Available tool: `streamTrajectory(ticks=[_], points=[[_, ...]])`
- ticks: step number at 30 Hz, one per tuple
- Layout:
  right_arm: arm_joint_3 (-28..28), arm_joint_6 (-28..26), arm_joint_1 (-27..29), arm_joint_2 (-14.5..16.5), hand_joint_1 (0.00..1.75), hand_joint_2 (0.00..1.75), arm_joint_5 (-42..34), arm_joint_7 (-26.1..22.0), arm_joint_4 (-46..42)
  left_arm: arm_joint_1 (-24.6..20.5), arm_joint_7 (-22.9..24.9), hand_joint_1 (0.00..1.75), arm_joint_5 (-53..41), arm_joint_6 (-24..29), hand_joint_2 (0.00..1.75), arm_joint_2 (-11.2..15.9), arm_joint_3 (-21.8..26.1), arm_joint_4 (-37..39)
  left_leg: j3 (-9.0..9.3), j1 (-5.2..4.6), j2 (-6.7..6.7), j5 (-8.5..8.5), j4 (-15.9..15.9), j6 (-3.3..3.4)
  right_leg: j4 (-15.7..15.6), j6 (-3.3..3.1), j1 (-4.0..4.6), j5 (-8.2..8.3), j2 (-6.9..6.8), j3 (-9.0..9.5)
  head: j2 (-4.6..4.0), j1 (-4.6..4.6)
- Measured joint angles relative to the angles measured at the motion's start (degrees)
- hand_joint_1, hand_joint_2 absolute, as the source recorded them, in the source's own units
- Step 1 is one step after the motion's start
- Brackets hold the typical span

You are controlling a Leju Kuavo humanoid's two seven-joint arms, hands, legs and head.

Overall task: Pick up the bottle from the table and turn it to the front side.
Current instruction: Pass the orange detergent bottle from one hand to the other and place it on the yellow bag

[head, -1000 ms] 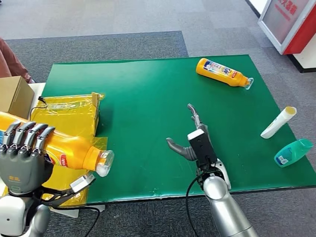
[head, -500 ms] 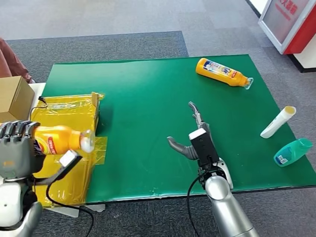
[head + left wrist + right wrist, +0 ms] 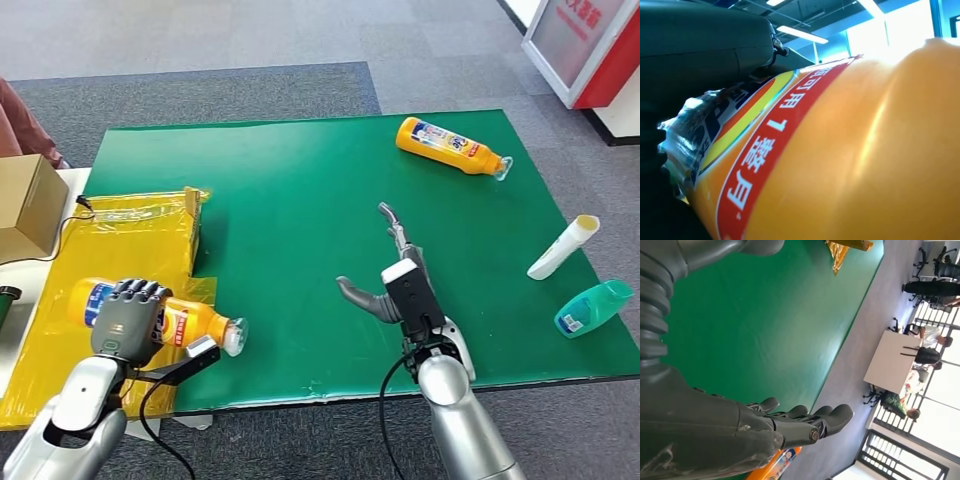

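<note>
Left hand (image 3: pixel 130 320): fingers wrapped around orange bottle (image 3: pixel 181 322), held lying sideways at the worktop (image 3: pixel 302 200) front-left corner, over yellow plastic bag (image 3: pixel 136 235), cap toward centre. Right hand (image 3: pixel 389 275): spread, holding nothing, above the front edge. Second orange bottle (image 3: pixel 449 146): lying near far-right corner.
</note>
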Motion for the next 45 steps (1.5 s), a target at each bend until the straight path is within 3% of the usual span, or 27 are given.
streamTrajectory(ticks=[18,24,25,28,29,45], points=[[0.0,0.2,0.0,0.6,0.00,1.75,0.3,0.0,-0.3,-1.2,-1.8,1.75,6.9,-1.8,1.75,-0.3,-0.8,6.3,0.00,0.00,0.00,0.00,0.0,0.00,0.0,-0.01,0.00,-0.01,0.00,0.01,0.00,0.00],[0.1,0.7,-0.1,0.7,0.00,1.75,0.3,0.0,-0.3,-4.4,-2.5,1.75,11.0,1.5,1.75,-1.2,1.4,13.2,0.00,0.01,0.00,0.01,0.0,-0.01,0.0,-0.01,0.01,0.00,-0.01,0.04,0.00,0.01],[0.2,0.7,-0.1,0.8,0.00,1.75,0.3,0.0,-0.3,-4.9,-2.5,1.40,11.3,1.8,1.75,-1.4,2.0,14.2,0.00,0.01,0.00,0.01,0.0,-0.02,0.0,-0.01,0.01,0.00,-0.01,0.04,0.00,0.01],[0.2,0.7,-0.2,0.9,0.00,1.75,0.3,0.0,-0.3,-6.4,-2.5,0.09,11.4,2.3,1.75,-1.8,3.7,16.5,0.01,0.01,0.00,0.02,0.0,-0.02,0.0,-0.01,0.01,0.01,-0.01,0.04,0.00,0.01],[0.3,0.7,-0.2,1.0,0.00,1.75,0.3,0.1,-0.3,-6.8,-2.4,0.00,11.4,2.6,1.75,-2.0,4.1,17.1,0.01,0.01,0.00,0.03,0.0,-0.02,0.0,-0.01,0.01,0.01,-0.01,0.04,0.00,0.00],[0.6,0.9,-0.1,1.0,0.00,1.75,-0.1,0.2,-0.3,-6.9,-2.1,0.00,10.9,4.3,1.75,-4.0,6.8,19.1,0.00,0.01,-0.01,0.02,0.0,-0.01,0.0,0.00,0.01,-0.01,-0.02,0.06,0.00,0.00]])
